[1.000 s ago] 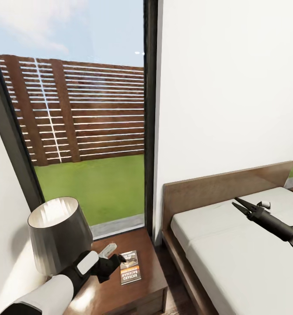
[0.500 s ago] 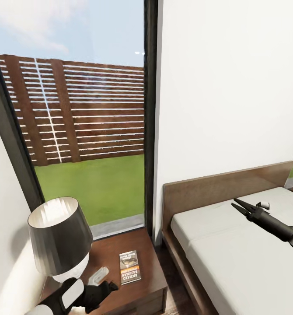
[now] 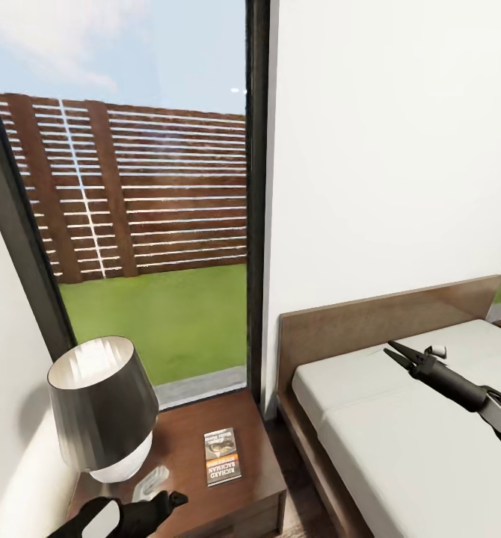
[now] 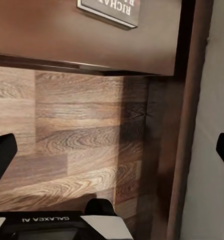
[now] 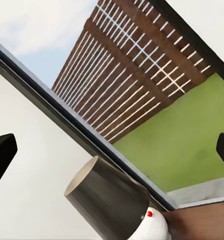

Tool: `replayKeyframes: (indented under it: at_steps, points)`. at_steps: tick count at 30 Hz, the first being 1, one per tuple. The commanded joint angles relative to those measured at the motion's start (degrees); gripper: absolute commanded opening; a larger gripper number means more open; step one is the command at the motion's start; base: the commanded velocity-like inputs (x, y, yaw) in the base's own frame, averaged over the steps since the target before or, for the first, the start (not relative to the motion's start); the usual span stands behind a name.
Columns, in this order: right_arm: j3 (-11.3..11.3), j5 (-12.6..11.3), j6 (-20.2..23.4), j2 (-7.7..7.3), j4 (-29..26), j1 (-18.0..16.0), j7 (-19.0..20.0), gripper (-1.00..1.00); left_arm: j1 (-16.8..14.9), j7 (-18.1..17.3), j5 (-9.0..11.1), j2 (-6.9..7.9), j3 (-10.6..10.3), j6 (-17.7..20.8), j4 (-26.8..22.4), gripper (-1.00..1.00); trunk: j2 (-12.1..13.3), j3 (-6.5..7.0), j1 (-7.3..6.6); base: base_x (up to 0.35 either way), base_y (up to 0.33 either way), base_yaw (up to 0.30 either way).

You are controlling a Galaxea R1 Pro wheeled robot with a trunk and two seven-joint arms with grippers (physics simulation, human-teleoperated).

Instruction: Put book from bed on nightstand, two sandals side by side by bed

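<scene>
The book (image 3: 223,456), its cover dark grey and orange, lies flat on the dark brown nightstand (image 3: 194,441); its corner (image 4: 109,10) shows in the left wrist view. My left gripper (image 3: 164,489) hangs open and empty at the nightstand's front left, apart from the book, over the plank floor (image 4: 76,145). My right gripper (image 3: 397,354) hovers open and empty above the bed's off-white mattress (image 3: 430,456), near the headboard (image 3: 355,323). The two blue sandals are out of view.
A lamp with a dark shade (image 3: 101,400) stands on the nightstand's left part, also seen in the right wrist view (image 5: 109,200). A tall black-framed window (image 3: 256,187) behind shows grass and a slatted fence. The bed frame (image 4: 184,150) runs close beside the nightstand.
My left arm has drawn back and down from the book toward the nightstand's front edge, leaving the book lying there. The right gripper has shifted slightly left over the mattress.
</scene>
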Motion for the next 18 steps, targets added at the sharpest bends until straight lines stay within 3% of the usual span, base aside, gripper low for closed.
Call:
replayKeyframes:
  at_steps: [1, 13, 18]
  points:
    - [0.45, -0.63, 0.60, -0.01, 0.02, -0.06, 0.16, 1.00, 0.12, -0.33, 0.08, 0.10, -0.17, 0.08, -0.03, 1.00, -0.05, -0.07, 0.00, 0.000, 0.000, 0.000]
    - [0.54, -0.07, 0.77, 0.37, 3.50, -0.06, 0.15, 1.00, 2.41, -3.76, -0.23, 0.11, -0.18, -0.45, -0.02, 1.00, -0.05, -0.07, 0.00, 0.000, 0.000, 0.000]
    - [0.58, 2.58, 0.72, 1.50, 5.54, -0.06, 0.14, 1.00, 2.94, -6.71, -0.36, 0.26, -0.18, -0.84, -0.04, 1.00, -0.05, -0.07, 0.00, 0.000, 0.000, 0.000]
